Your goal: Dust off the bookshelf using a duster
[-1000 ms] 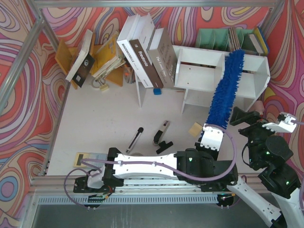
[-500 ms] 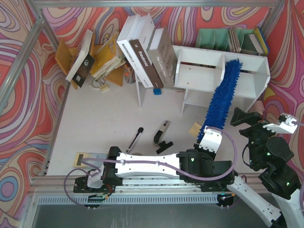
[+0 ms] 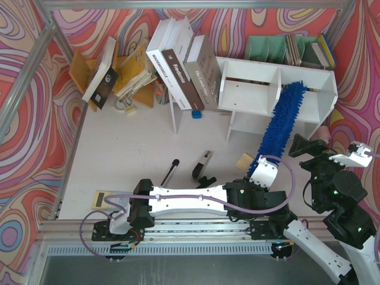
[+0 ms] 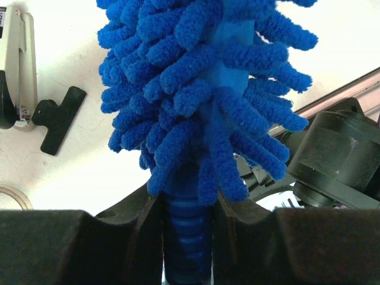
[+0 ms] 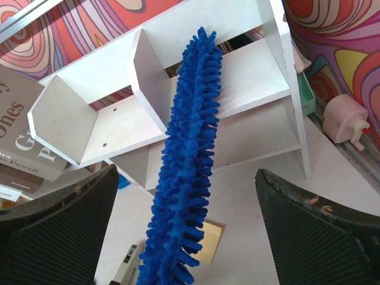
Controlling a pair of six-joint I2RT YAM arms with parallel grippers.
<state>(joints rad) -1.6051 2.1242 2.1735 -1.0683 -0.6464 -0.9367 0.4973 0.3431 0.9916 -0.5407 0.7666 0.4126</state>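
left hand (image 4: 187, 237) clamped on duster (image 3: 282, 122) handle | right hand (image 3: 355, 155) wide open, holding nothing | duster head slants up into bookshelf (image 3: 249, 74) right upper bay, beside divider | progress: dusting seemingly underway; left bay and lower tier probably remain

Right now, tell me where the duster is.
In the top view, right of centre: the duster runs from the left gripper, shut on its handle, up to the bookshelf, its tip just right of the divider.
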